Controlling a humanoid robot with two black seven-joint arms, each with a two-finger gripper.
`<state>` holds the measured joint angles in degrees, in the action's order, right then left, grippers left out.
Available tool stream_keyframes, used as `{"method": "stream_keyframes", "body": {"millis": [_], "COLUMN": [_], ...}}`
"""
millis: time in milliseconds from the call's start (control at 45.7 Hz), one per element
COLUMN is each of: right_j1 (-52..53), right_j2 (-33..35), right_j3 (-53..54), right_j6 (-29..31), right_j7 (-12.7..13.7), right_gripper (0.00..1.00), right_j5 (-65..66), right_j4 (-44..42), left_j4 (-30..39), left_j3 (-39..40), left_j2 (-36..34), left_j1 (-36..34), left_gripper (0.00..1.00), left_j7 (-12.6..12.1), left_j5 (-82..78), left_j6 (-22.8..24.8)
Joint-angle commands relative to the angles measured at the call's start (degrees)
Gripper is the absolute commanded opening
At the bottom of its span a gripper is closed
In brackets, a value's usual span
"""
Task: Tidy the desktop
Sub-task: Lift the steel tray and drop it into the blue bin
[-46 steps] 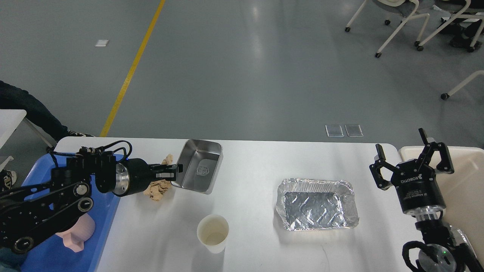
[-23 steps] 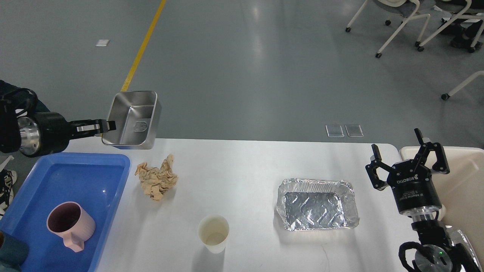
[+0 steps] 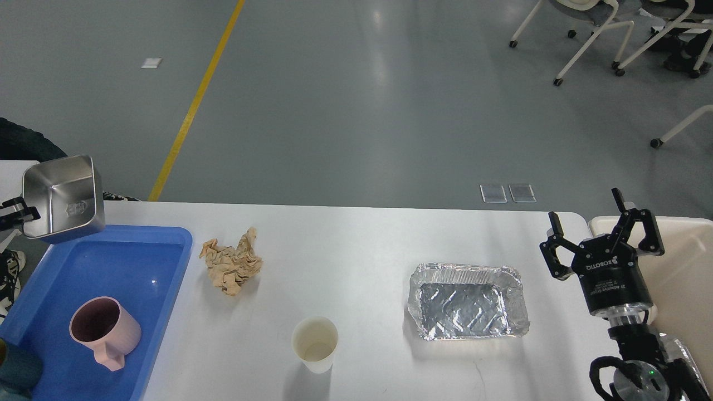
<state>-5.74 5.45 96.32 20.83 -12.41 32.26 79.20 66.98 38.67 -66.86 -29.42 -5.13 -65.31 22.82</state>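
Hanging at the far left edge of the frame, the steel pan [image 3: 62, 199] is pinched by its near rim in the left claw [image 3: 16, 214], which is only partly in view and clamped on that rim. The pan sits tilted, its open side toward the camera, over the upper left corner of the blue tray [image 3: 161, 267], where a pink mug [image 3: 103, 333] already lies; the judgement is that a short drop down and slightly right would place it inside.

Across the white desk [image 3: 362, 239], three things remain: a crumpled brown paper [image 3: 231, 266] just right of the tray, a paper cup [image 3: 315, 343] at lower centre, and a foil tray [image 3: 468, 301] to the right, its long axis running left to right.

At the right edge, the right claw [image 3: 604, 236] stands upright with fingers spread and empty, beside the beige bin [image 3: 685, 267]. The foil tray lies to its left and is nearer that arm; the paper is nearer the left one.
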Motion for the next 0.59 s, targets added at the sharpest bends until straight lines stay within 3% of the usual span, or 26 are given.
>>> {"method": "stream_keyframes", "body": {"millis": [0,284,481,525,569], "right_j1": [-0.06,-0.41,-0.41,-0.5,-0.5], "right_j2": [0.08,0.35,0.35,0.35,0.44], "right_j3": [0.0,-0.08,-0.61,-0.61,-0.61], "right_j6": [0.0,0.0,0.0,0.0,0.0], "right_j7": [0.02,0.02,0.02,0.02,0.02], "right_gripper": [1.0,1.0,1.0,1.0,1.0], "right_j5": [0.0,0.0,0.08,0.08,0.08], "right_j4": [-0.01,-0.09,-0.09,-0.09,-0.09], "left_j4": [-3.87,-16.52,-20.04,-21.1,-22.41], "left_j3": [0.0,0.17,0.0,0.0,0.35], "left_j2": [2.35,12.89,19.05,19.93,20.72], "left_j1": [4.54,6.13,6.22,6.13,5.96], "left_gripper": [0.03,0.05,0.08,0.14,0.31], "left_j7": [0.12,0.38,0.2,0.03,-0.23], "left_j5": [-0.43,-0.26,-0.17,0.09,0.53], "left_j6": [-2.34,-5.86,-8.58,-8.93,-9.37]}}
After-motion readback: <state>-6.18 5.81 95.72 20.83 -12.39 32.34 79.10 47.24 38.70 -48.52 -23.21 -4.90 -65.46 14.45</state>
